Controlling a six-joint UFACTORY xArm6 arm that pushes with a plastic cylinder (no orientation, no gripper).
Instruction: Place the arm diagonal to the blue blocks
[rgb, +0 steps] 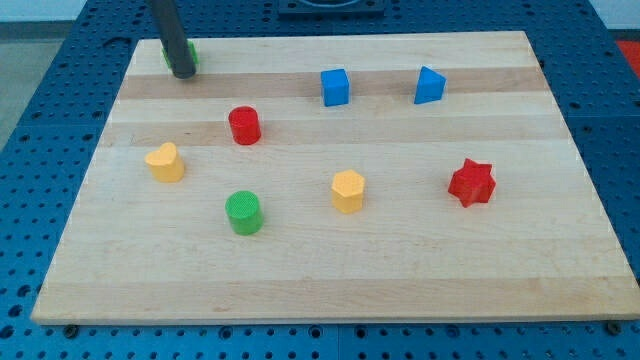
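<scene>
In the camera view, the only view I have, I am looking down over a wooden board (330, 270) that is lying on a blue perforated table (50, 150). My rod (170, 35) is coming in from the view's top and my tip (183, 74) is sitting on the board near its 11 o'clock corner. There is no gripper on this rig, so nothing is clenched, released or grasped; the tip is simply standing on the wood. It is covering most of a green block (191, 54), whose shape I cannot make out; only a sliver is showing at either side of the rod, and the tip is touching or nearly touching it.

The two task blocks are sitting along the view's top, well apart from my tip, at about 3 o'clock from it and slightly lower. The blue cube (335, 87) is the nearer one, and the blue wedge-shaped block (429, 85) is lying at its 3 o'clock.

At 5 o'clock from my tip, a red cylinder (245, 125) is standing. A yellow heart-shaped block (165, 161) is lying at 6 o'clock from the tip. A green cylinder (244, 212) is sitting toward the view's bottom, a yellow hexagonal block (348, 190) at its 2 o'clock, and a red star (472, 182) at the view's right.
</scene>
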